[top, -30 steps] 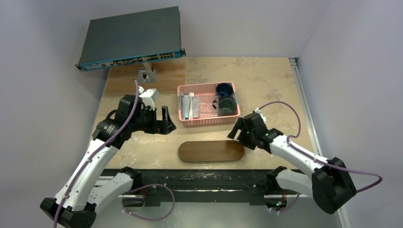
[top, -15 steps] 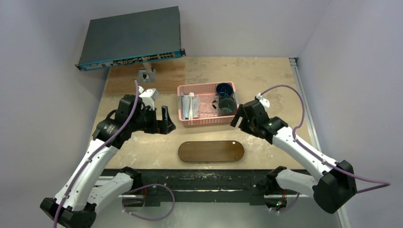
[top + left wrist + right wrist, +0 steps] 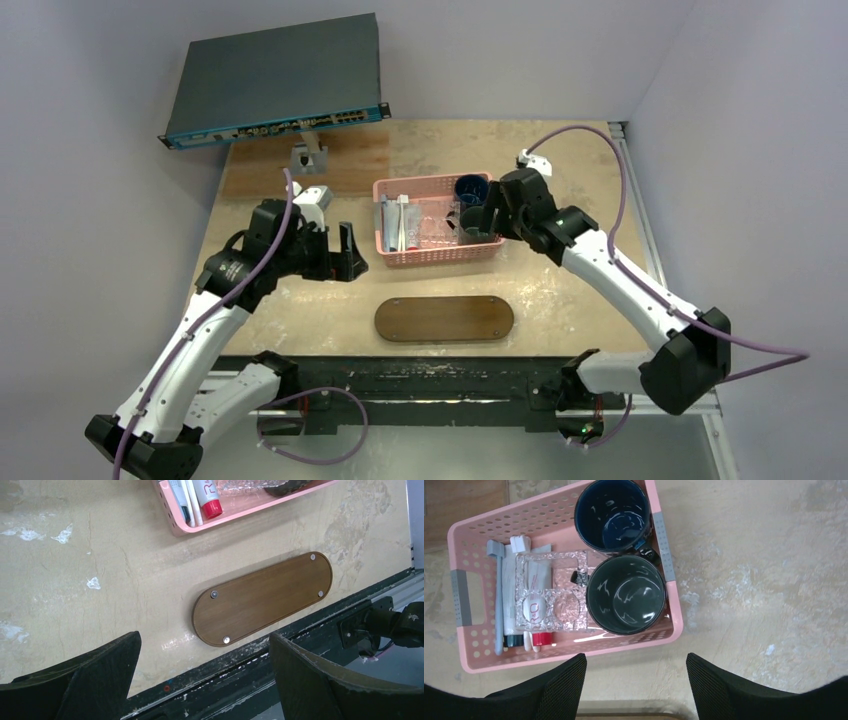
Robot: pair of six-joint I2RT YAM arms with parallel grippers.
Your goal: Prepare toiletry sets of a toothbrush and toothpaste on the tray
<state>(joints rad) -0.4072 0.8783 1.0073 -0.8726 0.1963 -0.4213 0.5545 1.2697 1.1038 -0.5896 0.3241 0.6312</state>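
The move turns on which end of the basket the wanted things occupy. The 2 toothbrushes and 2 tubes lie side by side at its left end, long axes running across its short width, from far wall to near wall. The 2 mugs fill its right end. The right gripper hangs over that right end, just inside the near wall. Its fingers are spread wide with nothing between them, so the toiletries lie off to its left, past the mugs. The left gripper hovers beside the basket's left end, fingers also spread and holding nothing, and looks the nearer of the 2 to the brushes. A clear holder lies between mugs and brushes. It seems to rest partly on the tubes, though the top view is too small to confirm this. The outermost brush, against the left wall, shows uncovered. A pinch there would likely close across the handle, with the fingers lined up along the basket's length. The tray sits bare at the middle of the tabletop's near edge, long axis along that edge, near the basket.
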